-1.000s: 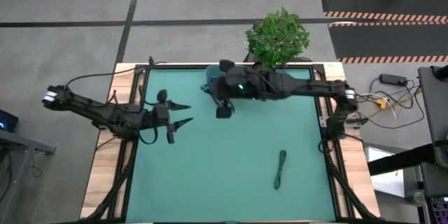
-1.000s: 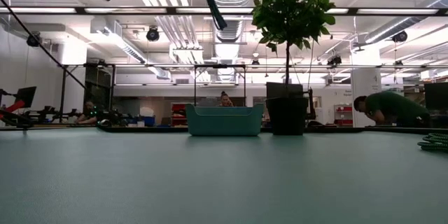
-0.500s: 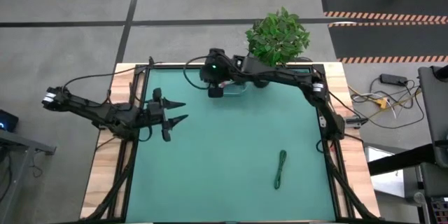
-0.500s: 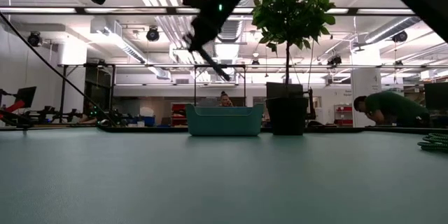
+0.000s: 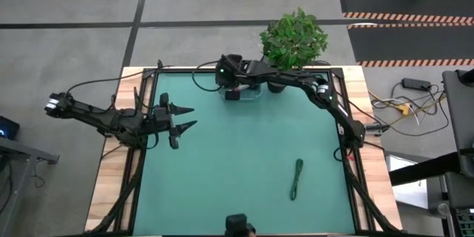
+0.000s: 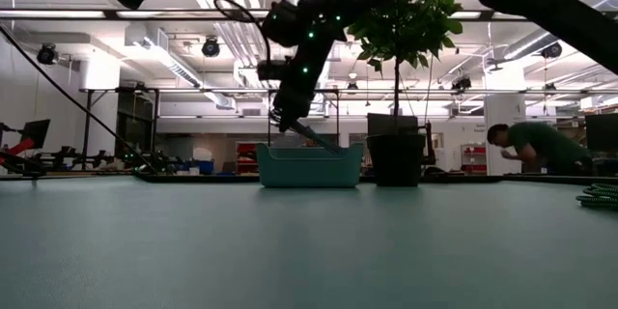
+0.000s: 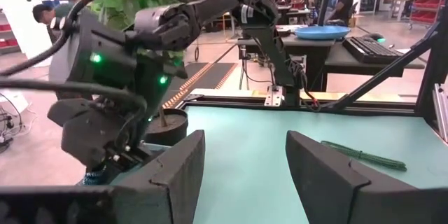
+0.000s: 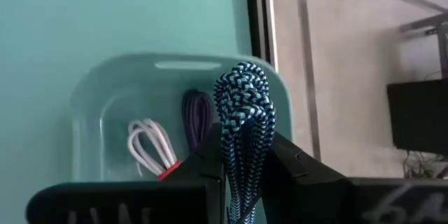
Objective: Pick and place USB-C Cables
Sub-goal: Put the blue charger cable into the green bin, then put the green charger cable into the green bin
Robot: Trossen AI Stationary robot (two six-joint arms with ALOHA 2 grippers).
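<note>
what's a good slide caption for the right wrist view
Right gripper holds the blue braided cable above the teal bin, which already contains white and purple cables.

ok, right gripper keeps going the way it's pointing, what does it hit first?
Probably the teal bin. The right gripper, shut on the blue cable, points down into it, where a white cable and a purple cable lie. Depth is unclear.

The cable (image 8: pixel 243 133) in the right gripper (image 8: pixel 241 155) has a blue and black zigzag braid. The bin (image 8: pixel 91 112) is pale teal, same family as the green-teal table mat (image 5: pixel 237 163), with a white cable with red (image 8: pixel 150 147) and a purple one (image 8: pixel 197 115) inside. Green cable (image 5: pixel 297 178) on the mat, plant (image 5: pixel 294 38) leafy green.
</note>
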